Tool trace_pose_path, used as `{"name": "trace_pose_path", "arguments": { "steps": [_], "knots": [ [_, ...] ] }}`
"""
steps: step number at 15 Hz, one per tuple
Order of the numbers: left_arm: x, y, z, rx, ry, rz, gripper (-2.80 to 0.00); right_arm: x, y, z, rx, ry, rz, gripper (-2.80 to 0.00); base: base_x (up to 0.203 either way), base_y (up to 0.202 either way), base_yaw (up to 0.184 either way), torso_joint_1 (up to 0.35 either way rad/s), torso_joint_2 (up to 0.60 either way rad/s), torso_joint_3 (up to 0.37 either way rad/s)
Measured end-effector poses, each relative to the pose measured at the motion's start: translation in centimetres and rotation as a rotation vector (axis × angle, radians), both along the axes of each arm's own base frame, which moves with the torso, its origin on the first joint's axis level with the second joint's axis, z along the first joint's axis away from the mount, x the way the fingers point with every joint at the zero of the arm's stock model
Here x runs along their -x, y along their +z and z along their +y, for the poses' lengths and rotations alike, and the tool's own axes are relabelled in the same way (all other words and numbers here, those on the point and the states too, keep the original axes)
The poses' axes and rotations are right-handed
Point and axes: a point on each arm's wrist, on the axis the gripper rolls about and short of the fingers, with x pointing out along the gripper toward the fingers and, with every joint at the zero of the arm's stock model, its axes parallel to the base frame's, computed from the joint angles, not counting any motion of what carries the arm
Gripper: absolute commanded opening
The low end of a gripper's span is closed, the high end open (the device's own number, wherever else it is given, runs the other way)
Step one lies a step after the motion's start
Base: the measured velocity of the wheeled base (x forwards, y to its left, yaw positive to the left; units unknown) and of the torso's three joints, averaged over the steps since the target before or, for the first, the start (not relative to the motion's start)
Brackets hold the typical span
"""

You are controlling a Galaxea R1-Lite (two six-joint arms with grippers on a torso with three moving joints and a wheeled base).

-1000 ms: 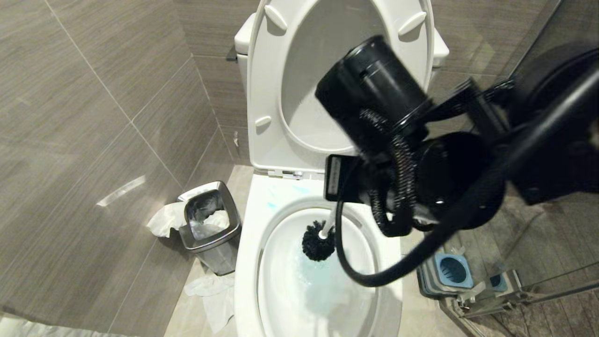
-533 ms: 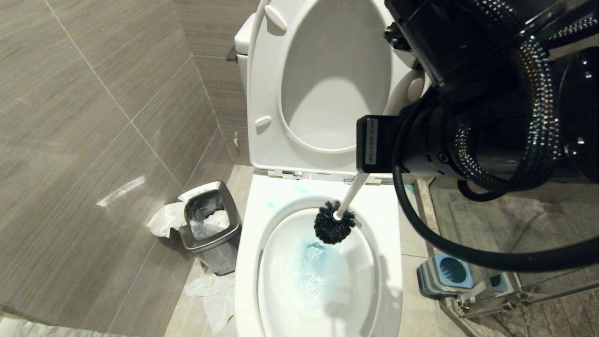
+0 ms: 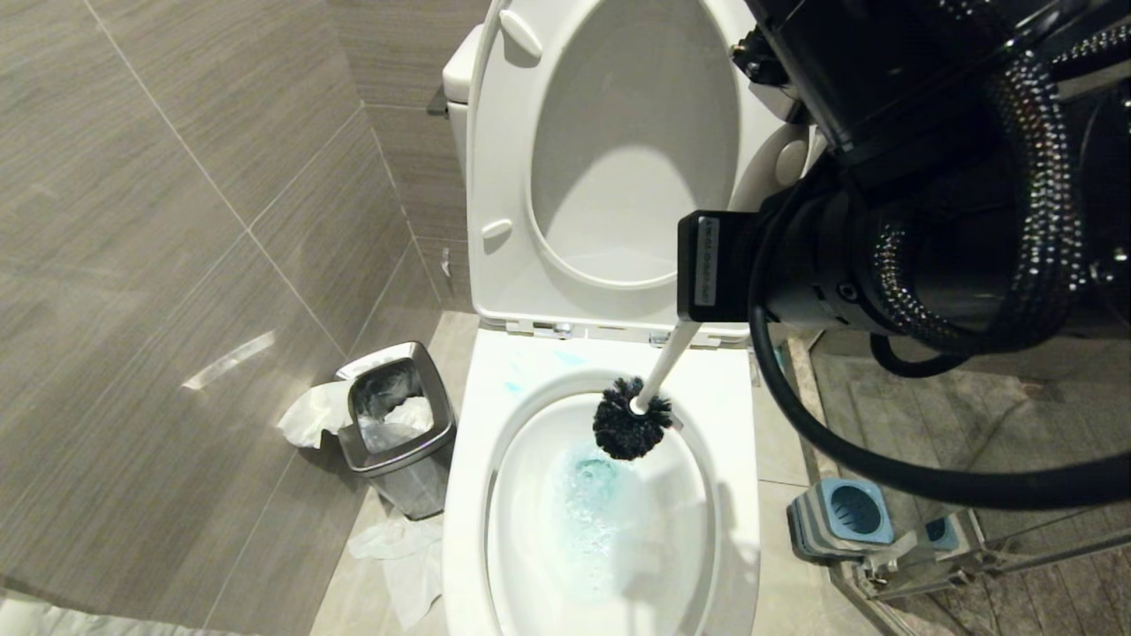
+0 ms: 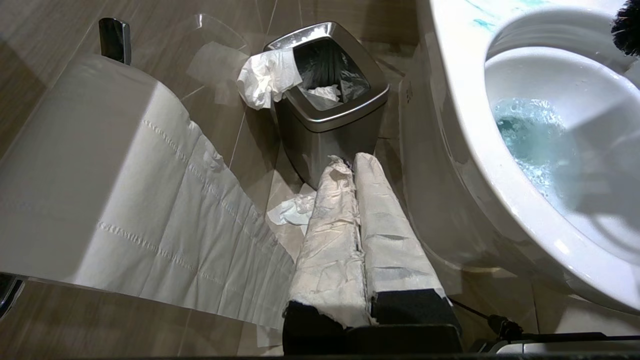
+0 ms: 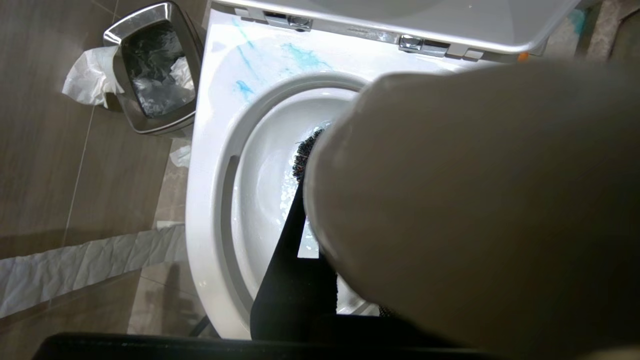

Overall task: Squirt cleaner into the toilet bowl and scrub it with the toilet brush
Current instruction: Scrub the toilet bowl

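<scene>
The white toilet bowl (image 3: pixel 468 495) stands open, with its seat and lid (image 3: pixel 499 177) raised. Turquoise cleaner tints the foamy water (image 3: pixel 590 512) and smears the back rim (image 5: pixel 305 55). The toilet brush has a white handle (image 3: pixel 669 358), and its black bristle head (image 3: pixel 629 426) hangs at the basin's back edge, above the water. My right gripper (image 5: pixel 327 220) is shut on the handle's thick upper end, which fills most of the right wrist view; one black finger (image 5: pixel 295 240) shows beside it. In the head view the black wrist hides the fingers. My left gripper (image 4: pixel 352 162), wrapped in white, is shut and empty, low beside the bowl (image 4: pixel 450 100).
A small steel bin (image 3: pixel 393 433) with paper in it stands left of the toilet, and crumpled tissue (image 3: pixel 402 556) lies on the floor. The blue-and-grey brush holder (image 3: pixel 844 517) sits on the floor to the right. A toilet paper roll (image 4: pixel 75 165) hangs close to the left gripper.
The right arm swung up and to the right in the head view. The brush head rose from the water to the basin's back edge. It has barely moved over the last half second.
</scene>
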Motion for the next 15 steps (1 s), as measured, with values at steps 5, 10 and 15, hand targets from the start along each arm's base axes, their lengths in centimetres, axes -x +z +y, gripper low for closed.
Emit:
{"name": "trace_pose_path", "arguments": {
  "steps": [5,10,15],
  "knots": [
    [0.0,0.0,0.0,0.000,0.000,0.000,-2.80,0.5,0.1,0.2,-0.003,0.021,0.000,-2.80,0.000,0.000,0.000,0.000,0.00,0.000],
    [0.0,0.0,0.0,0.000,0.001,0.000,-2.80,0.6,0.2,0.2,0.001,0.035,0.000,-2.80,0.000,0.000,0.000,0.000,0.00,0.000],
    [0.0,0.0,0.0,0.000,0.000,0.000,-2.80,-0.7,-1.9,1.7,0.043,0.033,0.045,-2.80,0.000,0.000,0.000,0.000,0.00,0.000]
  ]
}}
